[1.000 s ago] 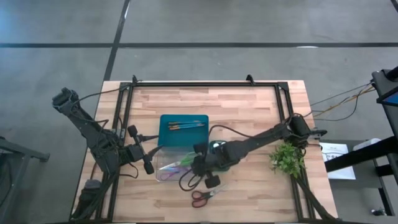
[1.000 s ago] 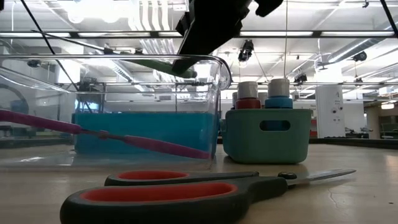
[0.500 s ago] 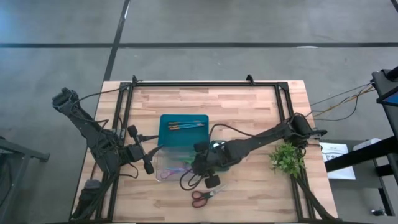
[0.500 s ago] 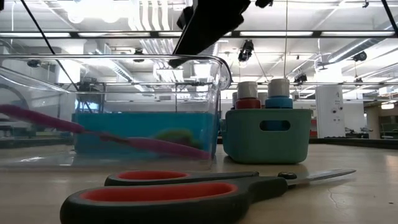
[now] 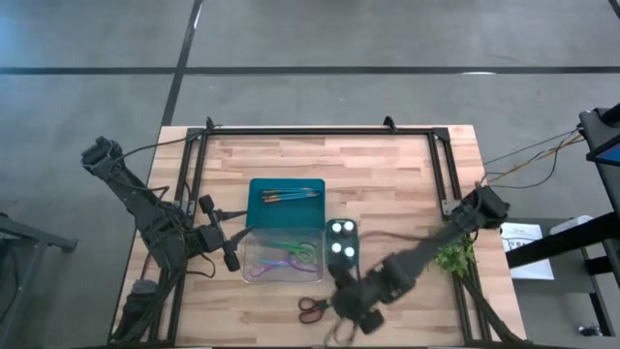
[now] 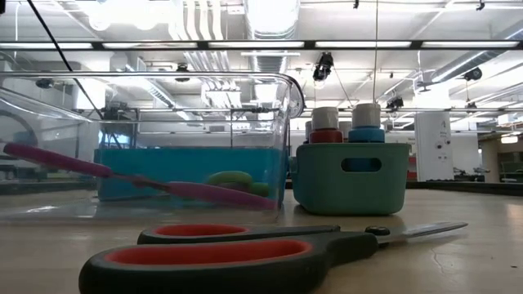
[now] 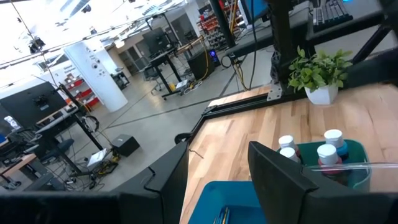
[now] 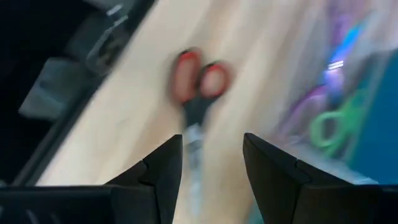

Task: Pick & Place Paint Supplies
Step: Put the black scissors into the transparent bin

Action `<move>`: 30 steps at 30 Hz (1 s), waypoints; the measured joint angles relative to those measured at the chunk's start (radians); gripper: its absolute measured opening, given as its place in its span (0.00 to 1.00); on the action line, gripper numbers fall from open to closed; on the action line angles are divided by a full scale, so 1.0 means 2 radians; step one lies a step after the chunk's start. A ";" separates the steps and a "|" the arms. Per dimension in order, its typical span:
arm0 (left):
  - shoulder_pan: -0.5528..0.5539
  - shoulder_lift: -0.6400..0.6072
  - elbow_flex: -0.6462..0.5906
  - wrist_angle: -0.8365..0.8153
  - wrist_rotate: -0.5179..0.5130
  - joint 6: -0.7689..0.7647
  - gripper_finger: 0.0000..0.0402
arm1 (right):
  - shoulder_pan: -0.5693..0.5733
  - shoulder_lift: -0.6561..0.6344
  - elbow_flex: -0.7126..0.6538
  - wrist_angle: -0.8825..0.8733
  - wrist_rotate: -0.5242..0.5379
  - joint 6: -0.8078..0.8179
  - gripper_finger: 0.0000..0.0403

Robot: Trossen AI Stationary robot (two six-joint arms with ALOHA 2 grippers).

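Observation:
Red-handled scissors [image 5: 312,308] lie flat on the table near its near edge, large in the low view [image 6: 245,249]. My right gripper [image 5: 351,320] hovers open just to their right; in its wrist view [image 8: 211,168] the scissors [image 8: 198,84] lie ahead between the fingers. Green-handled scissors [image 5: 295,250] and purple scissors [image 5: 266,267] lie in the clear container [image 5: 283,257]. Paint bottles [image 5: 342,240] stand in a small teal bin [image 6: 351,175]. Thin brushes [image 5: 291,195] lie in the teal tray [image 5: 262,215]. My left gripper [image 5: 221,233] waits open left of the clear container.
A green plant sprig [image 5: 450,254] sits at the table's right side, beside the right arm. A black frame rail [image 5: 320,133] runs around the table top. Bare wood lies along the far side and the near left part of the table.
The green-handled scissors left my right gripper and dropped into the clear container beside the purple ones. The right gripper then swung fast toward the table's near edge and now hangs by the red-handled scissors.

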 joint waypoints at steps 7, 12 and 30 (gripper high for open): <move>0.000 0.000 0.000 0.003 0.000 -0.001 0.43 | 0.039 0.012 -0.002 0.000 0.001 0.047 0.41; 0.000 0.000 0.000 0.008 0.006 -0.011 0.43 | 0.038 0.033 -0.019 0.050 0.000 0.047 0.41; 0.000 0.000 0.000 0.007 0.015 -0.027 0.43 | 0.006 0.034 -0.166 0.180 -0.026 0.074 0.41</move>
